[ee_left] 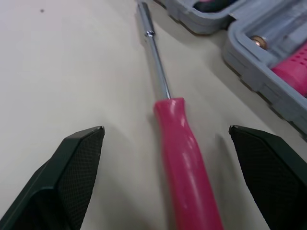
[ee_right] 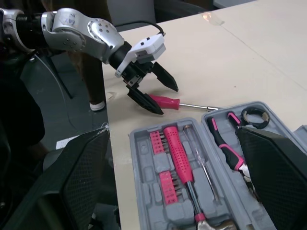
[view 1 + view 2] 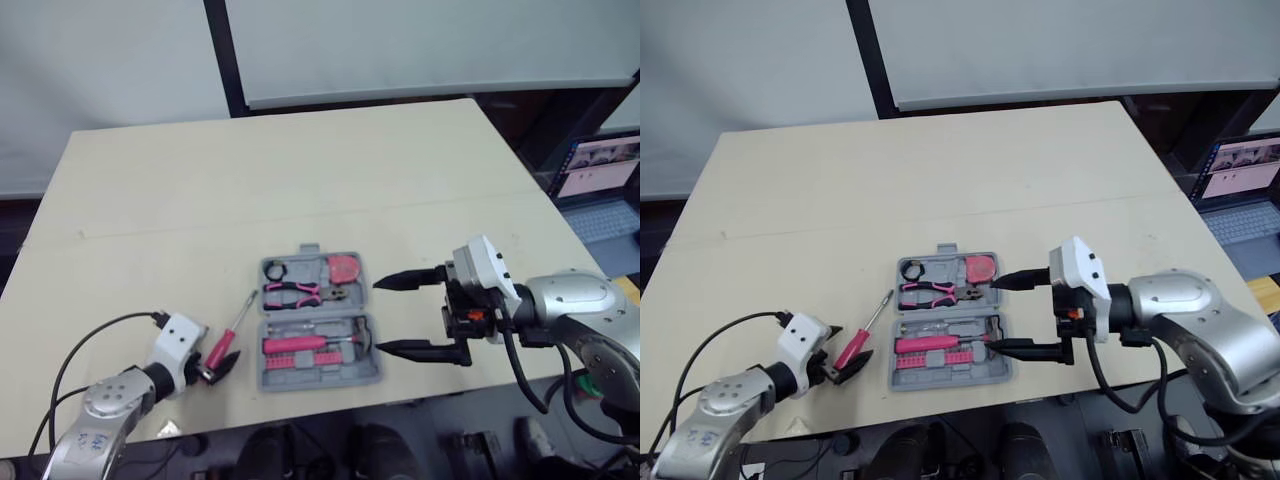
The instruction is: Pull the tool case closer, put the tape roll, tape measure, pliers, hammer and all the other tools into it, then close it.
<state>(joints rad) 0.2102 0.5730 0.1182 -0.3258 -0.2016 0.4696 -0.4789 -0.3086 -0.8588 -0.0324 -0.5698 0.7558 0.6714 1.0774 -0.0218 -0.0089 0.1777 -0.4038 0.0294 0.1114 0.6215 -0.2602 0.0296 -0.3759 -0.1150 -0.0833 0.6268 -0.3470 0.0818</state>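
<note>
The grey tool case (image 3: 318,375) lies open near the table's front edge. It holds a black tape roll (image 3: 275,270), pink pliers (image 3: 292,293), a red tape measure (image 3: 343,268) and a pink-handled hammer (image 3: 300,343). A pink-handled screwdriver (image 3: 222,345) lies on the table just left of the case. My left gripper (image 3: 222,362) is open, its fingers (image 1: 81,163) on either side of the screwdriver handle (image 1: 184,158) without touching it. My right gripper (image 3: 378,316) is open at the case's right edge, with nothing between its fingers (image 2: 81,177).
The beige table (image 3: 300,170) stretches far behind the case. An open laptop (image 3: 600,170) sits off the table to the right. A black post (image 3: 225,55) stands behind the far edge. The case is close to the front edge.
</note>
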